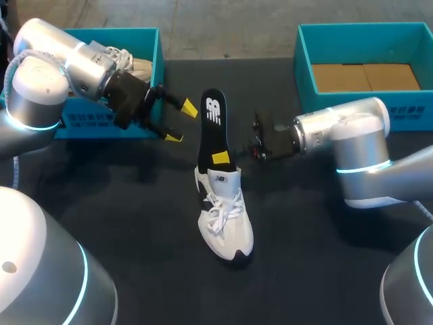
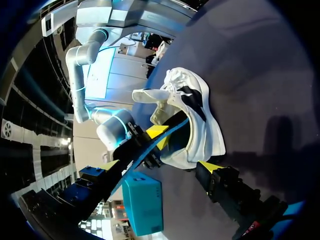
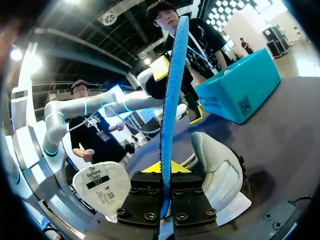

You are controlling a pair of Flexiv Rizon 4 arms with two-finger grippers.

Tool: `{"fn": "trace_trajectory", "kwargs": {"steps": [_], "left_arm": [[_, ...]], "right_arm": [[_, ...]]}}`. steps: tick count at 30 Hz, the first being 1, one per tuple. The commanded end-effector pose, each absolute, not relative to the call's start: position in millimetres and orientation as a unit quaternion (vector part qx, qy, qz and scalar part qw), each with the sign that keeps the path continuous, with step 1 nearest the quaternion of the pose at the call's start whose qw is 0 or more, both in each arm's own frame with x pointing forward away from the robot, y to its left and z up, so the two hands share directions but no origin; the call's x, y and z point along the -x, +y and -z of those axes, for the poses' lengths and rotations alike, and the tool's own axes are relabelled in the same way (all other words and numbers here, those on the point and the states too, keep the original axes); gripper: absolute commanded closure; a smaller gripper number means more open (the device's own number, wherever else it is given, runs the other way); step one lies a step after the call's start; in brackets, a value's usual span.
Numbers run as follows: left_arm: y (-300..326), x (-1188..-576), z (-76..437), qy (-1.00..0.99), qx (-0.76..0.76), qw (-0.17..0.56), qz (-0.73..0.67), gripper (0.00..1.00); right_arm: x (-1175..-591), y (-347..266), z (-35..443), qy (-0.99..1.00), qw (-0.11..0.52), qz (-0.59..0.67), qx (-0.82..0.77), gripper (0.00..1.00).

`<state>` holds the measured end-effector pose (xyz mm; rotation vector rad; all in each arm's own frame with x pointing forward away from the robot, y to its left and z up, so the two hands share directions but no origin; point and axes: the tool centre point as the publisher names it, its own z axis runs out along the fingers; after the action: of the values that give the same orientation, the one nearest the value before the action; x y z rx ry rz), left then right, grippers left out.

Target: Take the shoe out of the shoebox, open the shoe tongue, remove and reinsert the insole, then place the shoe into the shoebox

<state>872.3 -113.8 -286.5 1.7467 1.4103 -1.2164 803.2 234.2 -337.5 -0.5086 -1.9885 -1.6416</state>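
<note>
**Ann:** Right end effector [image 3: 166,175] up close, and both fingers are pressed onto the insole [image 3: 172,90], one from each side. It's pinched edge-on, the blue-edged strip rising straight ahead of the fingers!

**Ben:** Just under and beside that end effector sits the white shoe [image 1: 226,217]. It's sole-down on the black desk [image 1: 135,230], laces on top, toe pointing away from the insole.

**Ann:** The insole's lower end meets the shoe's opening. Whether it's tucked inside, I can't tell.

**Ben:** Over to the left end effector [image 1: 180,122]: yellow tips spread wide, nothing between them. It hangs just beside the upper half of the insole, clear of it.

**Ann:** Right behind that left end effector is a teal shoebox [image 1: 157,61], with a pale second shoe [image 1: 132,62] lying in it.

**Ben:** And well behind the right end effector, past its arm, stands the other shoebox [image 1: 304,64], teal too, brown cardboard [image 1: 365,76] lining its floor.
</note>
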Motion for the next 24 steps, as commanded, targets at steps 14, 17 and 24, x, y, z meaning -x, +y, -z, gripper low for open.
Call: {"fn": "trace_trajectory", "kwargs": {"steps": [14,17,24], "left_arm": [[-114.9,-871.8,285.0,0.524,-0.658,0.293,0.455,0.00],[-113.6,-871.0,284.1,0.524,-0.658,0.294,0.454,0.00],[-111.8,-868.8,283.8,0.524,-0.658,0.296,0.452,0.00]], "right_arm": [[-804.7,235.4,329.4,-0.742,0.229,0.602,0.185,0.81],[-806.8,236.3,326.6,-0.744,0.227,0.601,0.181,0.78],[-816.3,239.9,323.2,-0.749,0.226,0.599,0.171,0.76]]}}
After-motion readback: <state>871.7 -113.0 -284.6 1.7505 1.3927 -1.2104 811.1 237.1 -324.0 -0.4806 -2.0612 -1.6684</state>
